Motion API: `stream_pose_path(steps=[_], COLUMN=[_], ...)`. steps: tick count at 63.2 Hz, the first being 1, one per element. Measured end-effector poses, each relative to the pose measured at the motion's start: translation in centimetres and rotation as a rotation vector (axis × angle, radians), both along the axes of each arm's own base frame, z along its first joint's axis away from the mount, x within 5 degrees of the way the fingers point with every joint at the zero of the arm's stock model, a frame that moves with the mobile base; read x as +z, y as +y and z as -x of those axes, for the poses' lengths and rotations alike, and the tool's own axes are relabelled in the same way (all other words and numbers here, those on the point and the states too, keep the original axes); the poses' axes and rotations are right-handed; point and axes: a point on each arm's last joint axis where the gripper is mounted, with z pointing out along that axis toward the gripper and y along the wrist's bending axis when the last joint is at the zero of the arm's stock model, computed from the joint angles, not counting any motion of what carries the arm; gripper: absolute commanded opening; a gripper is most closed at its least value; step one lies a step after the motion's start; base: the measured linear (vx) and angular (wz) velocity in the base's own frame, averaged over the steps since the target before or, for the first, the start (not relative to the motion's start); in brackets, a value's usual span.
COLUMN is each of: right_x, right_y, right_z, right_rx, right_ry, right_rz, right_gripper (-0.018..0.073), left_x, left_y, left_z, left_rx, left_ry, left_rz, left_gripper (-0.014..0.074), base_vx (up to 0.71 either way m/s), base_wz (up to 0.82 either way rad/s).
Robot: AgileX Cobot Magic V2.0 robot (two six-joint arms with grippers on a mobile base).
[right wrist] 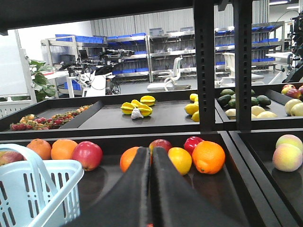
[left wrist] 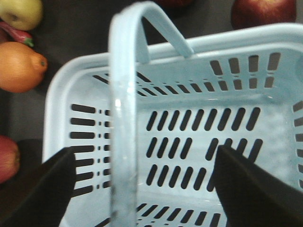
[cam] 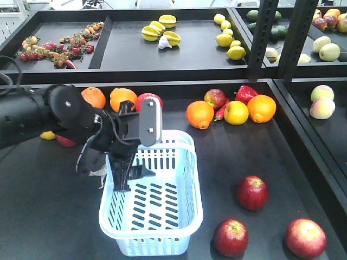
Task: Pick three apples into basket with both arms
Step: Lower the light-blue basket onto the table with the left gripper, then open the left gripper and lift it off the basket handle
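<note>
The pale blue basket (cam: 154, 227) stands empty at the table's front centre with its handle (left wrist: 124, 118) raised. My left gripper (cam: 130, 179) hangs open over the basket's left half. In the left wrist view the left gripper (left wrist: 147, 184) holds nothing, and the handle rises between its black fingers (left wrist: 42, 189). Three dark red apples lie on the table right of the basket: one (cam: 252, 192) farther back, one (cam: 230, 237) at the front and one (cam: 305, 237) at the front right. My right gripper (right wrist: 151, 158) is shut with nothing in it, low over the table, with the basket (right wrist: 47, 189) to its left.
Oranges (cam: 199, 114), a yellow apple (cam: 236, 112), a red pepper (cam: 246, 93) and further red apples (cam: 215, 98) line the back of the table. Black raised tray edges (cam: 303, 141) bound it. A black shelf post (cam: 263, 38) stands at the back right.
</note>
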Motion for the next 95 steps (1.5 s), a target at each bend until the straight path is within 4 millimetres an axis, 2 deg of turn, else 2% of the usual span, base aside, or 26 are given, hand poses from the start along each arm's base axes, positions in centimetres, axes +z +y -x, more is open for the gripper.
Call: stream_pose_path(steps=[16, 26, 39, 52, 69, 78, 95], right_x=[0.0, 0.0, 0.0, 0.0, 0.0, 0.0, 0.0], right_y=[0.0, 0.0, 0.0, 0.0, 0.0, 0.0, 0.0], right_z=[0.0, 0.0, 0.0, 0.0, 0.0, 0.0, 0.0], right_rx=[0.000, 0.000, 0.000, 0.000, 0.000, 0.000, 0.000], right_ry=[0.000, 0.000, 0.000, 0.000, 0.000, 0.000, 0.000], right_rz=[0.000, 0.000, 0.000, 0.000, 0.000, 0.000, 0.000], right_gripper=[-0.0009, -0.0009, -0.0009, -0.0009, -0.0009, -0.0009, -0.0009], left_x=[3.8, 5.9, 8.0, 10.1, 13.0, 13.4, 11.8], left_y=[1.3, 2.7, 6.1, 9.9, 13.7, 14.9, 16.4], left_z=[1.9, 3.1, 3.8, 4.1, 6.2, 8.5, 13.6], left_rx=[0.088, 0.243, 0.578, 0.901, 1.150, 1.217, 1.272], left_ry=[-0.012, 0.040, 0.151, 0.177, 0.096, 0.047, 0.027], left_rz=[0.043, 0.083, 0.180, 0.320, 0.447, 0.476, 0.515], left_gripper=[0.0580, 0.0580, 0.0580, 0.0580, 0.0580, 0.0580, 0.0580], base_vx=[0.00, 0.00, 0.00, 0.00, 0.00, 0.00, 0.00], base_wz=[0.00, 0.00, 0.00, 0.00, 0.00, 0.00, 0.00])
